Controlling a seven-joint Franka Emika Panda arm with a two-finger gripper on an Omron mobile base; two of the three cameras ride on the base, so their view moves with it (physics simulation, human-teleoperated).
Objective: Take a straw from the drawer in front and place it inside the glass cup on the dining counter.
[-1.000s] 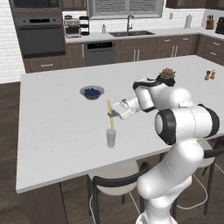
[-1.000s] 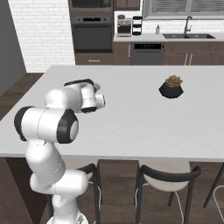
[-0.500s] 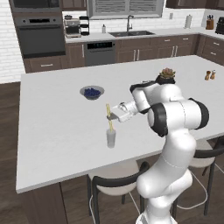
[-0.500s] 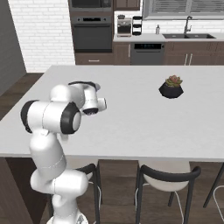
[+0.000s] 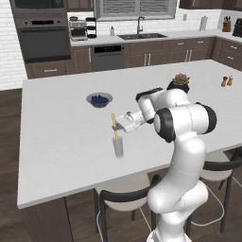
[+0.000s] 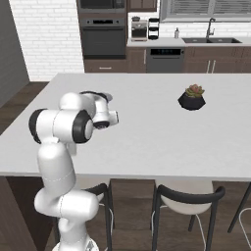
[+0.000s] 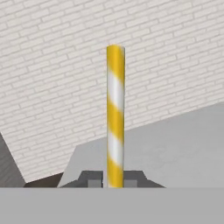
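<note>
The yellow-and-white striped straw (image 5: 114,124) stands nearly upright, pinched in my shut gripper (image 5: 118,126) over the dining counter (image 5: 56,137). Its lower end reaches the mouth of the glass cup (image 5: 118,147), a small clear tumbler standing right below my hand; I cannot tell how deep the end goes in. In the hand view the straw (image 7: 115,113) rises between the two dark fingertips (image 7: 92,178), with my gripper (image 7: 114,179) shut on its middle. The drawer is out of view.
A grey bowl of dark berries (image 5: 99,99) sits on the counter behind the cup. A potted succulent (image 5: 180,80) (image 6: 191,97) stands further right, and two small shakers (image 5: 226,81) near the far right edge. Dark chairs (image 5: 123,196) line the near side.
The straw has come down a little toward the cup's mouth, still held. The arm's elbow has swung and its upper links have turned. The cup has moved a little.
</note>
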